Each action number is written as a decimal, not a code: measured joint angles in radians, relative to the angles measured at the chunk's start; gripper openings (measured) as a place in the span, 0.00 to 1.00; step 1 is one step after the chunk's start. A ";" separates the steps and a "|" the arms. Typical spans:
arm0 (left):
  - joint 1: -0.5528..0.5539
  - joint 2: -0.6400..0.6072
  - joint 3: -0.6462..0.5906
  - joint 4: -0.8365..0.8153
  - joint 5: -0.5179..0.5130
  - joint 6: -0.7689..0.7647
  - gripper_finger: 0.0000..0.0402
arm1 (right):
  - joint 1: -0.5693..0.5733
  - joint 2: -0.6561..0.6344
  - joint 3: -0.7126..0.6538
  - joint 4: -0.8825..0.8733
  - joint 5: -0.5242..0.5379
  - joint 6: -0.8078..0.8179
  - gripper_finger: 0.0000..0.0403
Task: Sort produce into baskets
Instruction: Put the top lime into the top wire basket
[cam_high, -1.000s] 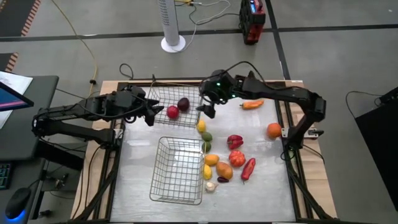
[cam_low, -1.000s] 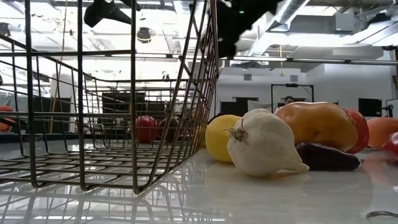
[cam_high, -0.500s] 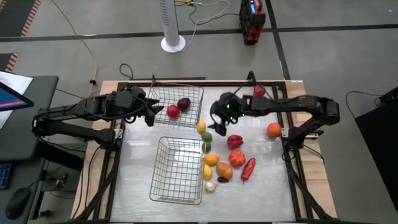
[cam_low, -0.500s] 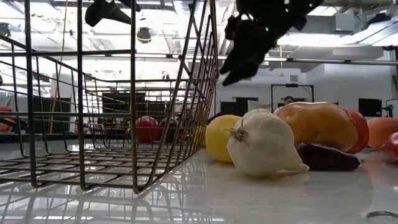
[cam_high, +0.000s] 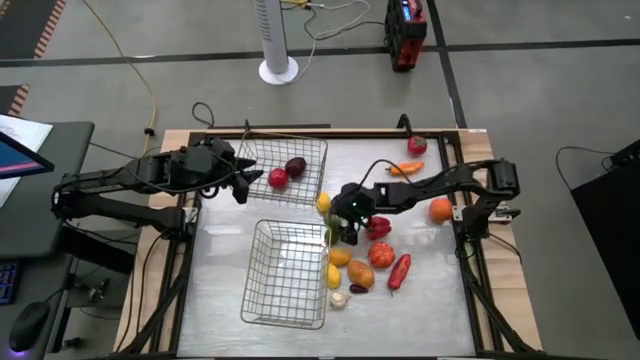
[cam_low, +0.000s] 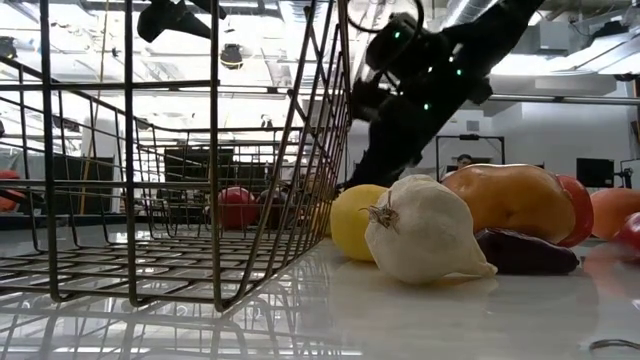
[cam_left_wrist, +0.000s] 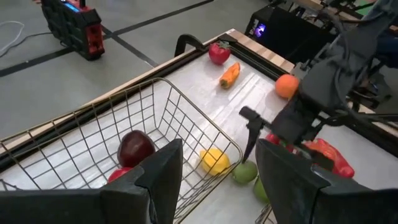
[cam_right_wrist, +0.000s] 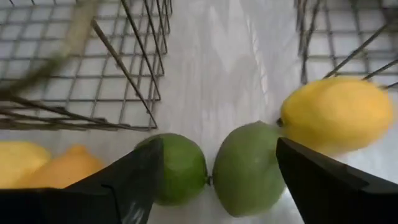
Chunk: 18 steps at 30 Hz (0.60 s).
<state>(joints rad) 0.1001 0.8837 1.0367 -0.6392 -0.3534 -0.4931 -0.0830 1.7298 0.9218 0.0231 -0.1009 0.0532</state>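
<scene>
My right gripper (cam_high: 344, 232) hangs low over the table between the two wire baskets, open. In its wrist view its fingers stand on either side of two green pieces (cam_right_wrist: 180, 167) (cam_right_wrist: 249, 169), which lie side by side on the table next to a lemon (cam_right_wrist: 336, 111). My left gripper (cam_high: 240, 181) waits, open, above the left rim of the far basket (cam_high: 300, 190). A red apple (cam_high: 277, 179) and a dark plum (cam_high: 295, 167) lie in that basket. The near basket (cam_high: 262, 300) holds nothing.
Loose produce lies right of the near basket: a red pepper (cam_high: 378, 227), a tomato (cam_high: 381, 254), a long red pepper (cam_high: 399, 270), orange pieces (cam_high: 341, 257), a second lemon (cam_high: 333, 276) and garlic (cam_high: 338, 299). Farther right and back lie an orange (cam_high: 441, 209), a carrot (cam_high: 405, 168) and a red fruit (cam_high: 417, 146).
My right gripper has gone from above the far basket's right side down and toward the table's near edge, ending low over the green pieces. The produce and baskets lie as before.
</scene>
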 joint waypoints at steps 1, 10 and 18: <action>0.000 0.000 0.000 0.000 0.000 0.000 0.47 | 0.003 0.017 0.000 0.013 0.001 0.000 0.81; 0.000 0.000 0.000 0.000 0.036 0.000 0.47 | 0.004 0.092 -0.001 0.015 0.032 0.044 0.72; 0.000 0.000 0.000 0.000 0.036 -0.002 0.47 | -0.013 0.048 0.001 -0.044 0.050 0.019 0.62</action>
<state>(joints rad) 0.1001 0.8837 1.0367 -0.6388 -0.3172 -0.4949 -0.0959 1.7779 0.9226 -0.0210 -0.0505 0.0723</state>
